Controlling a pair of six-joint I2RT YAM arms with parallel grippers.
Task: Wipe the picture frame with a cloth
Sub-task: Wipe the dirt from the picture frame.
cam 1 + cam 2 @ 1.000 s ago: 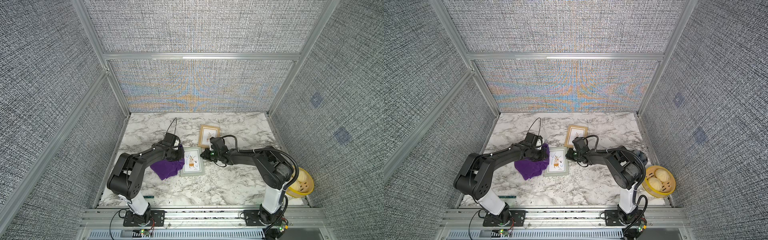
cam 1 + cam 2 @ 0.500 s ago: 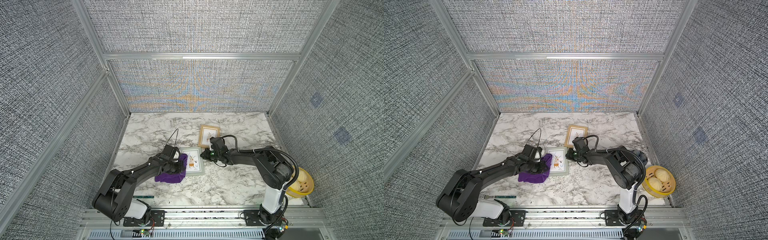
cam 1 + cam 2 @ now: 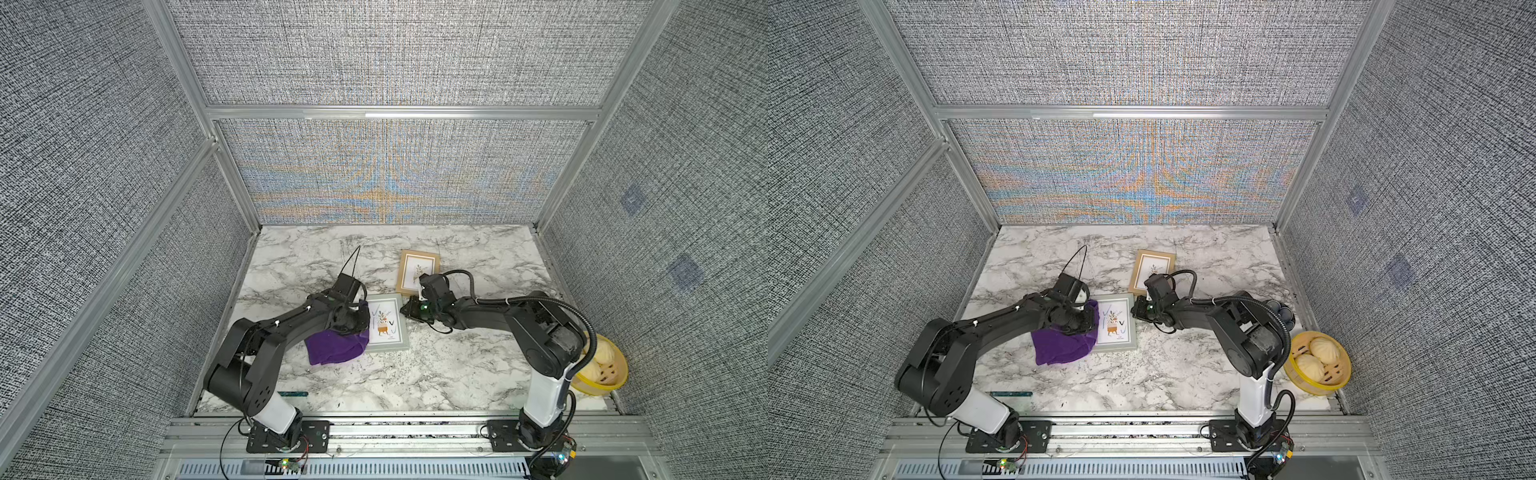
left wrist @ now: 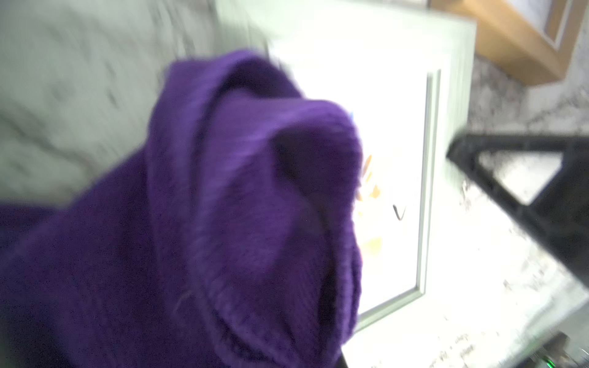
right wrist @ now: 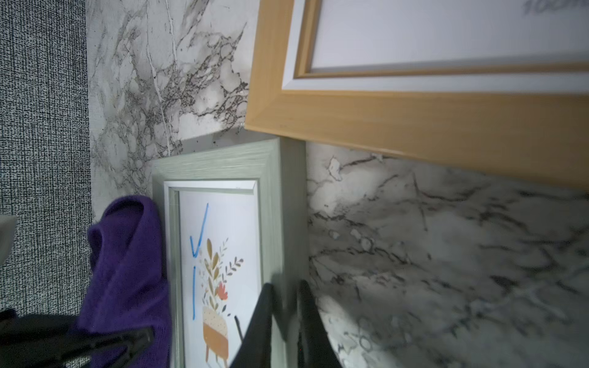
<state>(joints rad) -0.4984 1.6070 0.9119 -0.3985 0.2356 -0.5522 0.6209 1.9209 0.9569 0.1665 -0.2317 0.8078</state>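
**Cloth slides down the frame's side, ink still untouched**

Over the last second my left hand (image 3: 353, 321) has carried the cloth (image 3: 334, 347) from the far part of the picture frame (image 3: 387, 324) toward its near corner. The arm, which swung low midway, is back up. That hand is clamped shut on a bunch of the purple terry. The rest trails onto the counter (image 3: 457, 365) beside the frame, and only a fold laps over the rail on my left.

My right hand (image 5: 284, 318) has not budged. Its fingers pinch the opposite rail and pin the grey-green frame flat. A wooden frame (image 3: 419, 272) lies near its far corner.

As I judge it, that pass ran along the rail rather than across the glass. The blue strokes (image 5: 195, 255) and the black tick (image 4: 399, 212) still show plainly, so the real wiping has barely begun. Next I need to push the cloth sideways over the glass toward my right hand, pressing lightly so the frame does not skid out of its pinch.
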